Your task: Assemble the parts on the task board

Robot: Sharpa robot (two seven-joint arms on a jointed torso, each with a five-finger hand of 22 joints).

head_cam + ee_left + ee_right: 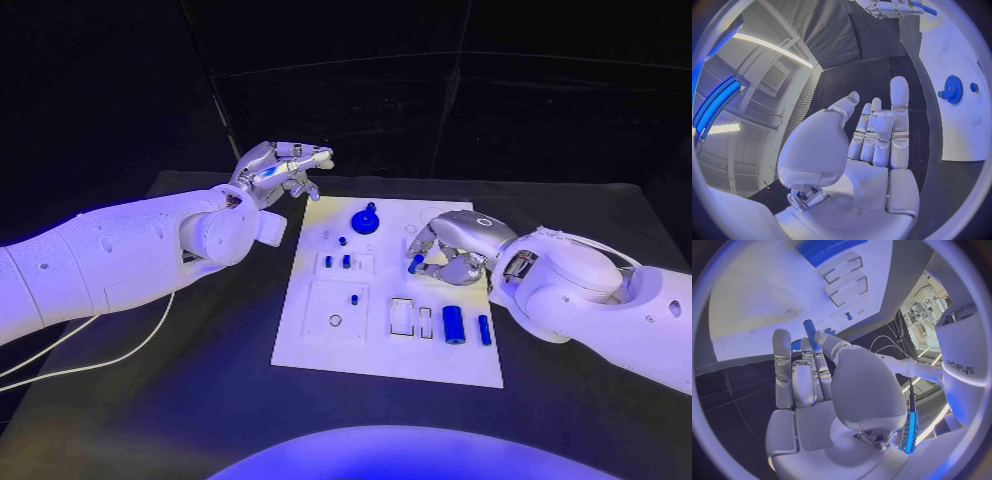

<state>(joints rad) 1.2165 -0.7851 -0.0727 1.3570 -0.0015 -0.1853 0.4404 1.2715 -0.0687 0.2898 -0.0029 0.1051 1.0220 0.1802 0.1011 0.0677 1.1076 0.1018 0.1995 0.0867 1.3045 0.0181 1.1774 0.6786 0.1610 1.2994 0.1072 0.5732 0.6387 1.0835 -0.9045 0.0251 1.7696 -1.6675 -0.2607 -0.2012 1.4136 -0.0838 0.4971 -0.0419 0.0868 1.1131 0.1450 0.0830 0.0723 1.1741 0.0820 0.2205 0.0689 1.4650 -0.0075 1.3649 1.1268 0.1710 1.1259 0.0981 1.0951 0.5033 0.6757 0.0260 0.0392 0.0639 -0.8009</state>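
The white task board (pixel 378 345) lies in the middle of the black table. A blue gear (pixel 365 220) stands at its far end, also in the left wrist view (pixel 952 89). Small blue pegs (pixel 336 261) sit in the board's left part, and two blue cylinders (pixel 454 325) lie near its right edge. My right hand (pixel 450 250) hovers over the board's far right part and pinches a blue peg (pixel 417 263) between thumb and fingers; the peg (pixel 809 332) points toward the board (pixel 767 295). My left hand (pixel 281 166) is raised beyond the board's far left corner, its fingers (pixel 898 120) apart and holding nothing.
The black table (pixel 188 400) extends around the board on all sides. A white cable (pixel 101 360) trails off the left arm over the table's left side. Rectangular recesses (pixel 402 316) lie in the board beside the cylinders.
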